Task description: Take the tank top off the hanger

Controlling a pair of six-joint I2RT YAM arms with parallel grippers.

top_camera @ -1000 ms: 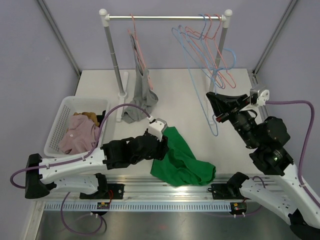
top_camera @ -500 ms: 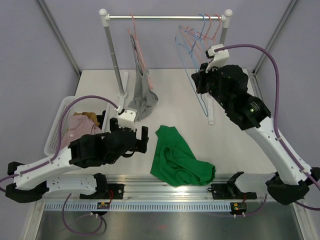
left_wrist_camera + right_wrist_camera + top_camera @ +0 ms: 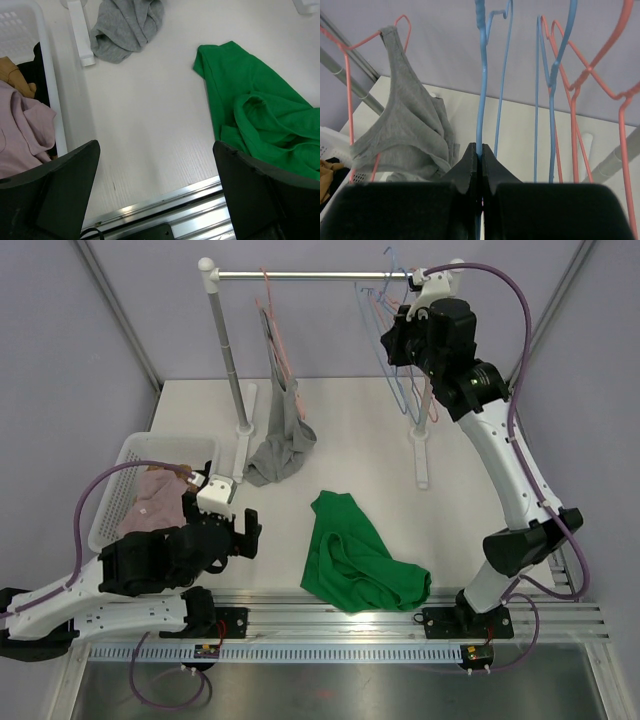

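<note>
The main risk sits with the right claw (image 3: 479, 150), pressed together on the thin blue wire hanger (image 3: 481, 90) high beside the silver metal rail (image 3: 310, 276). The pinch is narrow, so the wire could swivel or slip out. Its hook could also snag the cluster of other blue and pink wire hangers (image 3: 551, 130) just beside it and drag them along. The grey tank top (image 3: 407, 125) hangs from the pink wire hanger (image 3: 348, 100) further left on that rail, its hem pooled on the white bench (image 3: 350, 440); a careless sweep could tug it askew.

The right arm reaches up, nearly fully stretched, wrist turned toward the rail. The left arm lies low and folded. Its claw (image 3: 156, 150) is spread wide and empty above the bench, between the white slatted basket (image 3: 50, 100) and a crumpled green garment (image 3: 250, 115).
</note>
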